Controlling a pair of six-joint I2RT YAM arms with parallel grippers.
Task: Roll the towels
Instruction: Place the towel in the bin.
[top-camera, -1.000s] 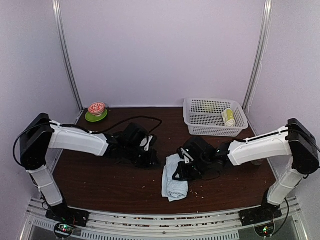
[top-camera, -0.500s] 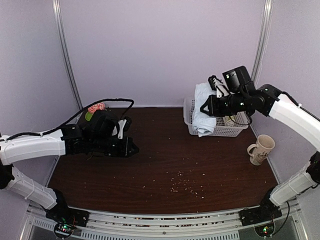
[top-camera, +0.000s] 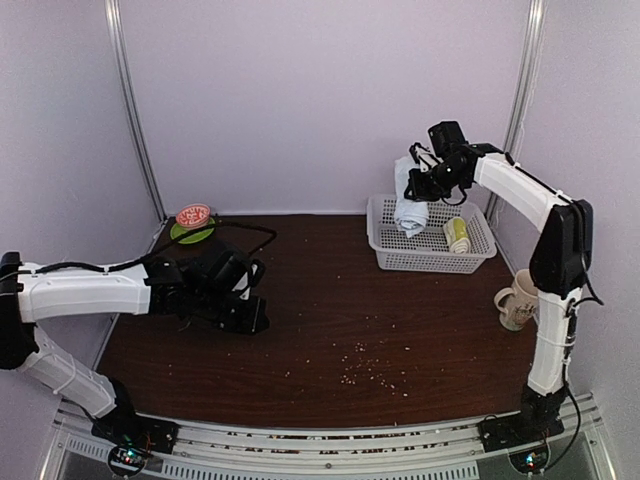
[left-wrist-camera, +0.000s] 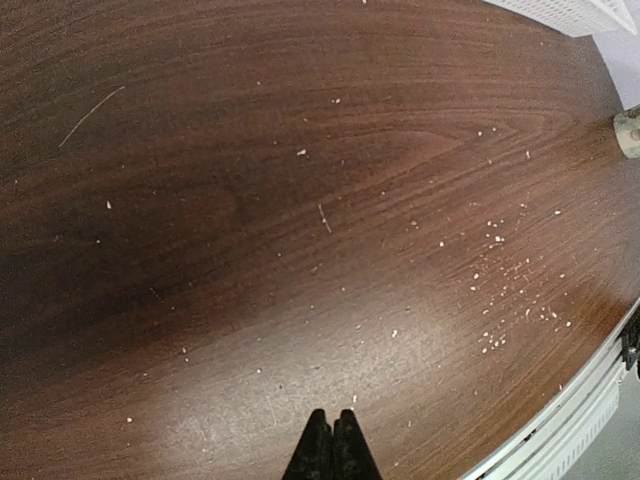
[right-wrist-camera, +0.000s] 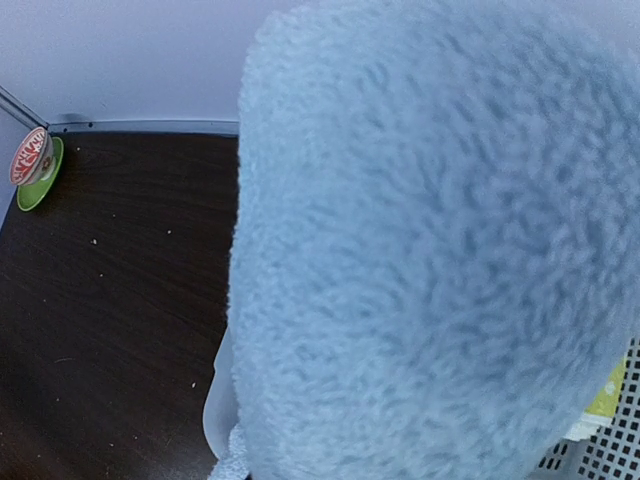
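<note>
Top view: your right gripper (top-camera: 420, 178) pinches the pale-blue towel (top-camera: 408, 208), which hangs over the basket (top-camera: 385, 250). The green towel (top-camera: 457, 235) sits inside, with a mug (top-camera: 520, 298) nearby. Left wrist: your left gripper (left-wrist-camera: 333, 452) is pressed together over the crumby table (left-wrist-camera: 250, 200). Right wrist: the pale-blue towel blocks much of the view.

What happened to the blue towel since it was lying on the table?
The right gripper lifted the blue towel off the table and carried it back, so it now hangs above the basket. The left gripper pulled away to the left, shut and empty. The green towel in the basket and the bowl stayed put.
</note>
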